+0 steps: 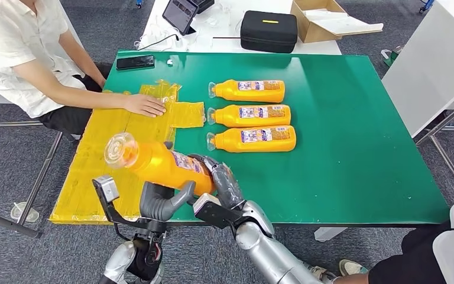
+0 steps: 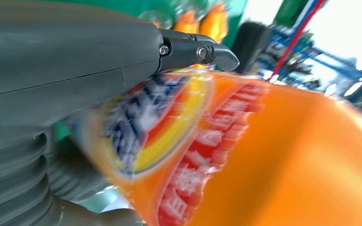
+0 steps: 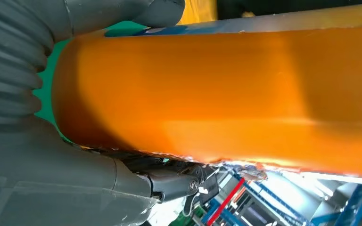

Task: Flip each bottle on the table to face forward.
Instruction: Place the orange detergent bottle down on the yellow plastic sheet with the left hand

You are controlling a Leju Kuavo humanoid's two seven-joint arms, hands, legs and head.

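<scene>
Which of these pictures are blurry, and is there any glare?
Head view: sharp, evenly lit, with the held bottle clear. Left wrist view: the bottle's label is smeared and soft, and the background is washed out bright. Right wrist view: the bottle fills the frame, soft but readable, with bright light behind it.

1. Three orange bottles (image 1: 251,115) lie in a column at the middle of my green bench (image 1: 360,148), narrow gaps between them.
2. Right of that column I see open green surface out to the edge.
3. A person's hand (image 1: 144,105) rests on the yellow sheet (image 1: 112,154), blocking the left approach.
4. A phone (image 1: 135,61) sits at the far left corner.
</scene>
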